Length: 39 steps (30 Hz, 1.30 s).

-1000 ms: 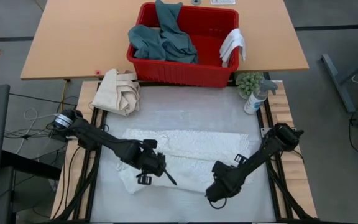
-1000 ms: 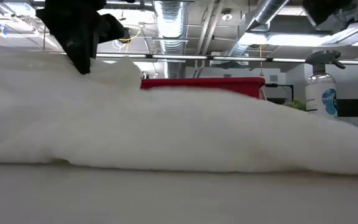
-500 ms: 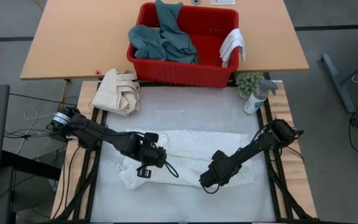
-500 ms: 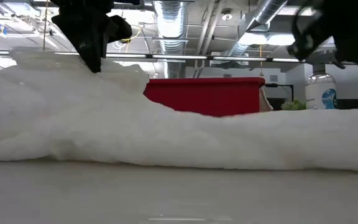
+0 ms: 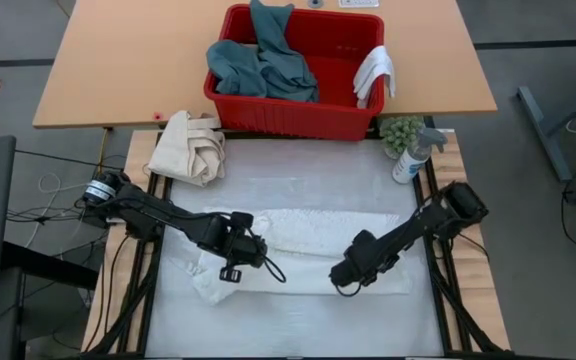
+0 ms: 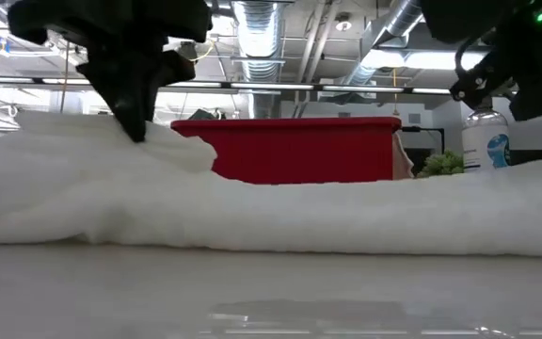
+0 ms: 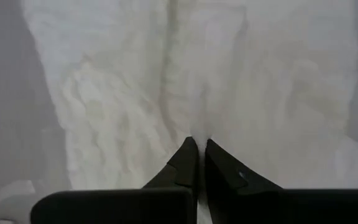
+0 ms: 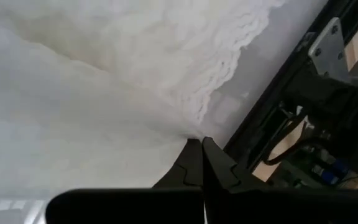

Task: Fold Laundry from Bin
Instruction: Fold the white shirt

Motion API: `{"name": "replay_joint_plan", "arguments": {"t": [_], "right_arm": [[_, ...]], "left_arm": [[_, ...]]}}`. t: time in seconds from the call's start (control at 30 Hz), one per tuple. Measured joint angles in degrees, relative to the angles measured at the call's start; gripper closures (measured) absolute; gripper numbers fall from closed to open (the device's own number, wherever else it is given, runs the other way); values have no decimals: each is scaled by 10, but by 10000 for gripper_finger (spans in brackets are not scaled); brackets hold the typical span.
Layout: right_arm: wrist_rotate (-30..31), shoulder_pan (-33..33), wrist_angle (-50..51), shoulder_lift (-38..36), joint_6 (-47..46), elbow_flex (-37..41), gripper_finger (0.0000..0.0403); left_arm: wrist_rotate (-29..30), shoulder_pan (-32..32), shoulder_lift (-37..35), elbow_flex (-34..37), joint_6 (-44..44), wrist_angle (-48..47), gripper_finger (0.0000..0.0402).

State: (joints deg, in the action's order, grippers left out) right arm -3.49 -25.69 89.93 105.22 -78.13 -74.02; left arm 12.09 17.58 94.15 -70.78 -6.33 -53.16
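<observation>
The white textured towel (image 5: 308, 235) lies in a long folded band across the white mat. My left gripper (image 5: 258, 258) is shut on it at its left part, and my right gripper (image 5: 343, 278) is shut on it near its right part, both low over the table. The red bin (image 5: 288, 115) stands on the far table. A teal-green garment (image 5: 263, 60) is heaped in it, and a small white cloth (image 5: 375, 75) hangs over its right rim. The khaki trousers are hidden. My left gripper pinches a raised fold of the towel (image 7: 194, 132) between its two fingertips, coming slanting down from the left. The towel around the fold lies on the table, bunched in soft ridges. My right gripper pinches the towel by its scalloped edge (image 8: 194, 127) near the right end, between the fingertips. The fingers slant down from the table's right. The cloth rises slightly to the fingers and otherwise lies on the table.
A cream bundled canvas cloth (image 5: 190, 145) lies at the mat's far left corner. A spray bottle (image 5: 413, 155) and a small green plant (image 5: 400, 130) stand at the far right corner. Black frame rails (image 5: 438, 290) run along both sides of the mat.
Both grippers have gone toward the table's far edge and lower, staying shut on the towel. The towel's near part has been carried over onto its far part, so the towel is now a narrower band; its far edge has stayed in place.
</observation>
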Motion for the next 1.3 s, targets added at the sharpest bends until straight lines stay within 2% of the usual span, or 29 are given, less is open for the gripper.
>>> {"name": "replay_joint_plan", "arguments": {"t": [0.37,0.83,1.07,1.17,1.3], "right_arm": [[-1,41,-30,-16,52,50,390],[22,88,-21,-15,121,70,390],[35,124,-53,-15,150,96,390],[44,134,-56,-15,156,97,390],[55,145,-71,-15,168,97,390]], "left_arm": [[18,-23,-19,0,21,10,401],[17,-66,-30,0,72,-2,401],[1,-97,-29,0,89,15,401],[-27,-108,-29,1,90,21,401],[-42,-112,-29,32,89,41,401]]}}
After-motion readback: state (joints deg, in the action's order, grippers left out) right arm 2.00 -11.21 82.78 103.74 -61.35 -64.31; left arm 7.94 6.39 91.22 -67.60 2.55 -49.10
